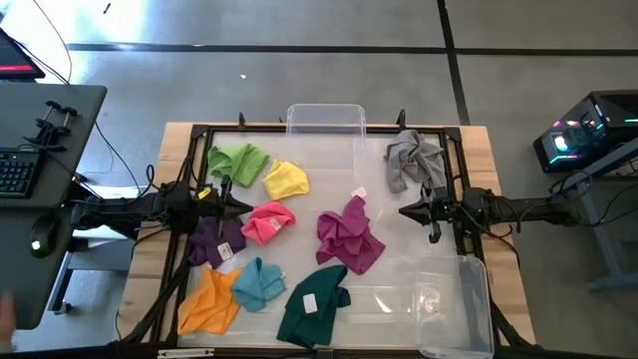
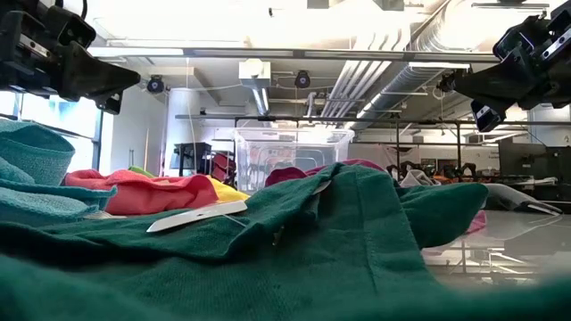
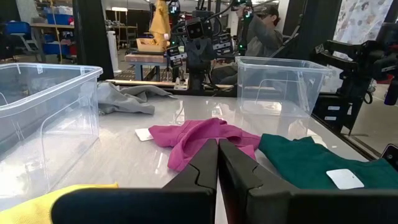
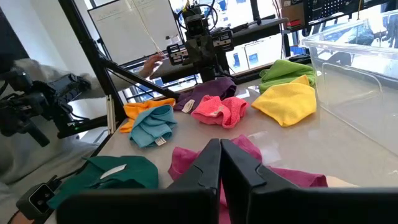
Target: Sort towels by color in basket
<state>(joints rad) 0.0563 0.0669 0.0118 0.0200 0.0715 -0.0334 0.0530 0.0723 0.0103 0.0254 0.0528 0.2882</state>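
White tabletop (image 1: 399, 249), 9 crumpled towels (image 1: 349, 235) scattered, seemingly untouched, left gripper (image 1: 239, 204) and right gripper (image 1: 407, 210) closed, empty.

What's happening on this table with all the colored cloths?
Two robot arms are set to sort towels. Both hover, holding nothing: the left gripper shut near the pink towel, the right gripper shut beside the magenta towel. The clear bins look empty; the towels lie scattered on the table.
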